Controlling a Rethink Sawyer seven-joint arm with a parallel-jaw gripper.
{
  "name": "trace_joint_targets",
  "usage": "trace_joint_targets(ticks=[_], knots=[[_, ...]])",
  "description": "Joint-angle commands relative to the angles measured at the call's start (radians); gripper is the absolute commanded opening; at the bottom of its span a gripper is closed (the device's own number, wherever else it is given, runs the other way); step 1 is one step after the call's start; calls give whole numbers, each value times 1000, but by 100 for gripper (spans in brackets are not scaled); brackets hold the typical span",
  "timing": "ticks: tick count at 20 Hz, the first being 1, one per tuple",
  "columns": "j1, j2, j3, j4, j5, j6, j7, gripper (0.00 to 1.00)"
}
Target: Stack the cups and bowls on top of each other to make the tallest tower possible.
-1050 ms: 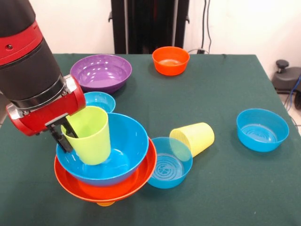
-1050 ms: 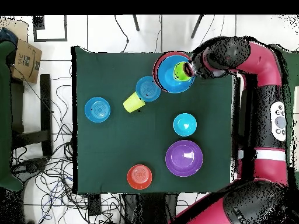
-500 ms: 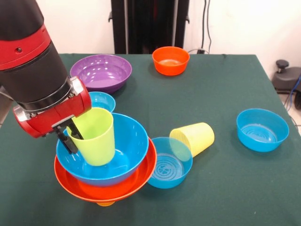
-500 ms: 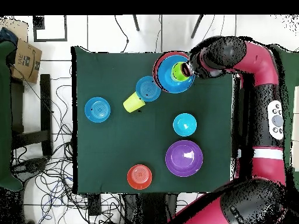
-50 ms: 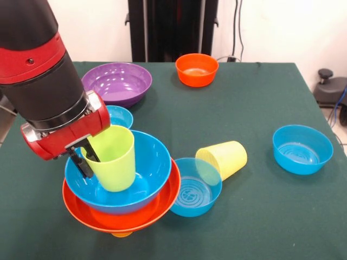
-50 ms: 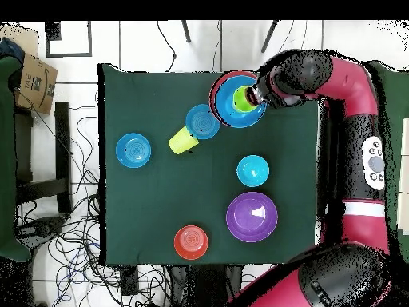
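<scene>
My gripper point(image 5: 88, 158) point(image 6: 252, 97) is shut on the rim of the lime green cup point(image 5: 114, 158) point(image 6: 242, 99), one finger inside and one outside. The cup stands upright inside the large blue bowl point(image 5: 146, 168) point(image 6: 228, 112). That bowl nests in the wider orange bowl point(image 5: 157, 208) point(image 6: 214, 92), which rests on an orange cup point(image 5: 121, 234) showing only at its base. A pale yellow cup point(image 5: 223, 158) point(image 6: 183, 141) lies on its side against a medium blue bowl point(image 5: 194, 187) point(image 6: 202, 121).
A small blue bowl point(image 5: 120, 115) point(image 6: 252, 170) sits behind the tower, with the purple bowl point(image 5: 116, 82) point(image 6: 252, 217) farther back. A small orange bowl point(image 5: 197, 69) point(image 6: 191, 241) and another blue bowl point(image 5: 302, 148) point(image 6: 133, 149) stand apart. Cables and a cardboard box point(image 6: 33, 80) lie off the table.
The gripper and the lime green cup have shifted a little toward the middle of the large blue bowl and slightly lower. Nothing else has moved.
</scene>
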State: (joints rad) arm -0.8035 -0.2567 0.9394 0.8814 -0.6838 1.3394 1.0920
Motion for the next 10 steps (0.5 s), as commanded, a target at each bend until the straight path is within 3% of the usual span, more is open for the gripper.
trace_joint_targets(ticks=[1, 10], knots=[[39, 10, -63, -15, -71, -26, -305, 0], [36, 6, -68, 9, -76, -57, -296, 0]])
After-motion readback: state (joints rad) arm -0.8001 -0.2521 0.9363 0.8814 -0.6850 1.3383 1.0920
